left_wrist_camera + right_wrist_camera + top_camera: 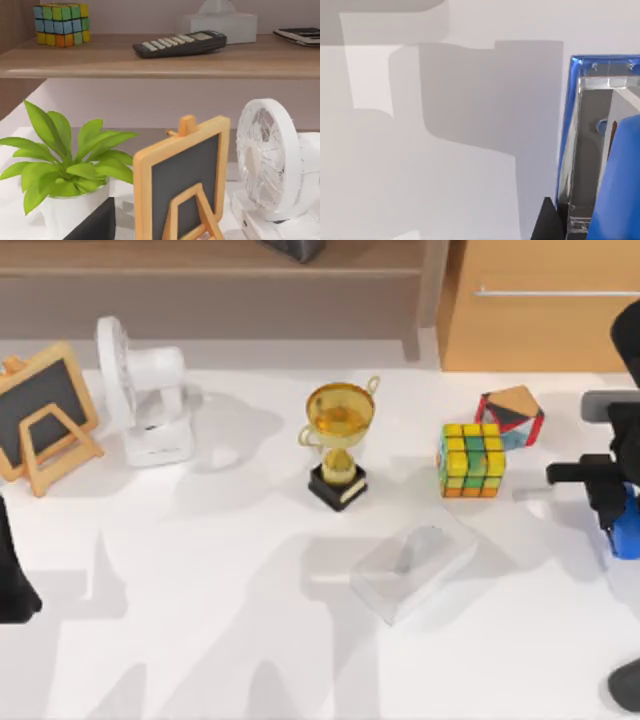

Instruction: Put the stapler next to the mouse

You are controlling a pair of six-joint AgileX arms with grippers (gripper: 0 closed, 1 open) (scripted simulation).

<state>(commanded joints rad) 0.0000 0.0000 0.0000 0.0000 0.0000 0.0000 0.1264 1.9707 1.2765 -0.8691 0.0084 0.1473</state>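
A: Item: stapler (628, 530), blue, at right tool (606, 502), worktop's right edge. Grip?
B: Cannot tell. Risk: if loosely held, it slips before reaching the dark mouse (424, 544).

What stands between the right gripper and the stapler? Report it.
Nothing visible. The right gripper is right at the stapler, at the table's right edge; the colourful cube stands apart to its left. The left arm is parked at the left edge.
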